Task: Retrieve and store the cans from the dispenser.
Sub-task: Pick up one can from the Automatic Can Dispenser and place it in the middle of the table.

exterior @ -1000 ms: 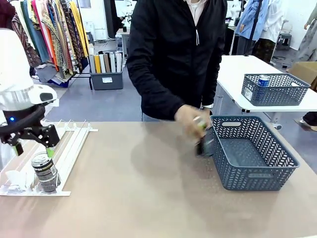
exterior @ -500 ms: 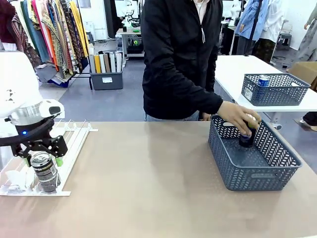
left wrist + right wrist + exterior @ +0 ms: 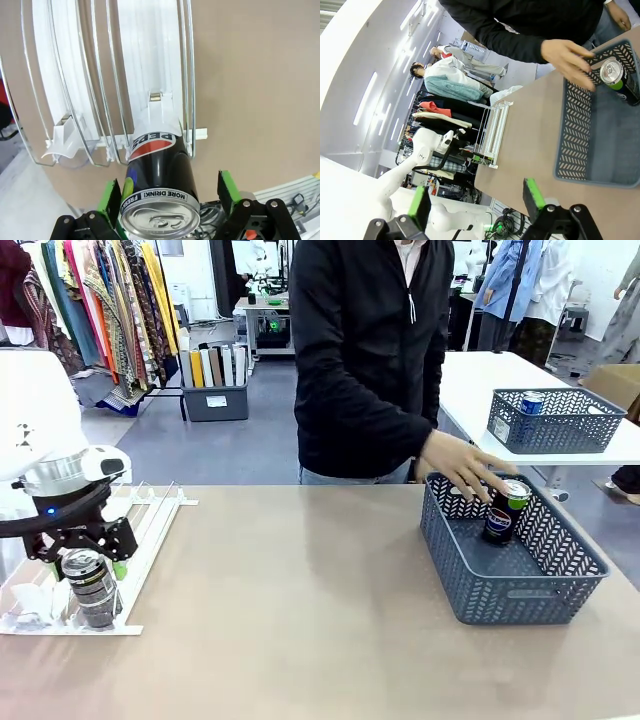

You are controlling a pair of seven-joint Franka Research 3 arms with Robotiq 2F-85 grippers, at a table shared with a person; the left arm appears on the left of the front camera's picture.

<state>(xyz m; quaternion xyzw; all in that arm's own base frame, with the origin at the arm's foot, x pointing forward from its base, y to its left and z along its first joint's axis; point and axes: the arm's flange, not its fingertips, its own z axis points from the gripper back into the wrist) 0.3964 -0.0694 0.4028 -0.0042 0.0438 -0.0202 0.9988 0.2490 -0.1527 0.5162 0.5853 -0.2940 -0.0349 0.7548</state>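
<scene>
**Bracketing the dispenser can: grasp pending**

Item: one can [image 3: 159, 180], dark body with a red, white and blue logo, a green-yellow band under the rim and a silver top with the tab intact. It stands upright at the low front end of a lane in the dispenser [image 3: 150, 75], at the lower left of the front view.

Step in hand: retrieval. My left fingers [image 3: 226, 186] are spread wide to either side of the can's upper body, pads level with the band. One pad looks just beside the can and the other stands apart from it, so I judge nothing is gripped yet.

Next move, as I judge it: close squarely on the can, then lift it clear of the low front stop and the thin wire rails before carrying it across the table [image 3: 300, 620].

Stored so far: a second can [image 3: 503, 515] of like pattern stands in the far part of the grey basket [image 3: 455, 575], right of frame, with the person's hand [image 3: 455, 465] just beside it.

My right fingers [image 3: 532, 196] are open and empty, held off the table.
</scene>
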